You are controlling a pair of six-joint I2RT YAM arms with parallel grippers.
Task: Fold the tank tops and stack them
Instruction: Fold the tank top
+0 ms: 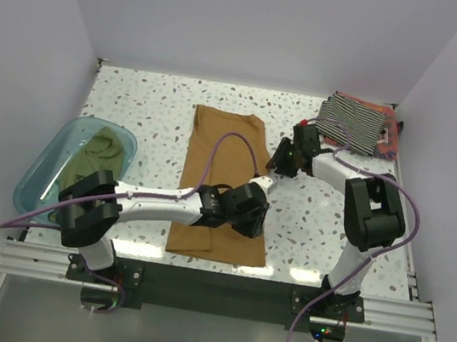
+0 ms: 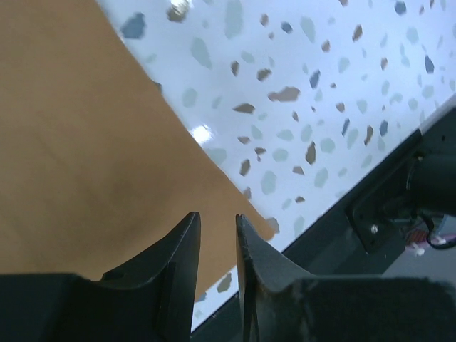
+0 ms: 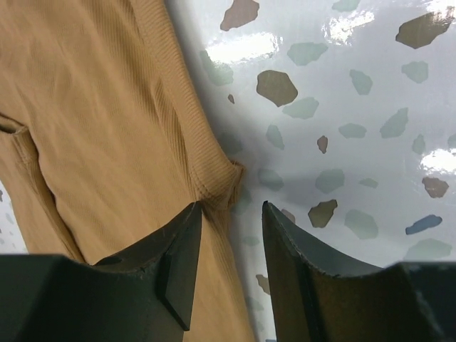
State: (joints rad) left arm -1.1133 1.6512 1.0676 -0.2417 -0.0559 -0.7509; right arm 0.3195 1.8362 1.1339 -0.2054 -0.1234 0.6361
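Roughly halfway, by the look of it. At the far right corner of the table: striped top folded and lying on reddish top, seemingly the start of a stack. Mid-table: tan top flat, narrowed to a long strip, lengthwise fold apparently made, crosswise fold not yet done, then a carry to the stack. Left gripper just above its near right corner, fingers a narrow slit apart, pinching nothing. Right gripper at the right edge by the armhole, jaws parted, cloth edge at the gap but not clamped. Olive top crumpled in the tub at the left, untouched, all its folding left to do.
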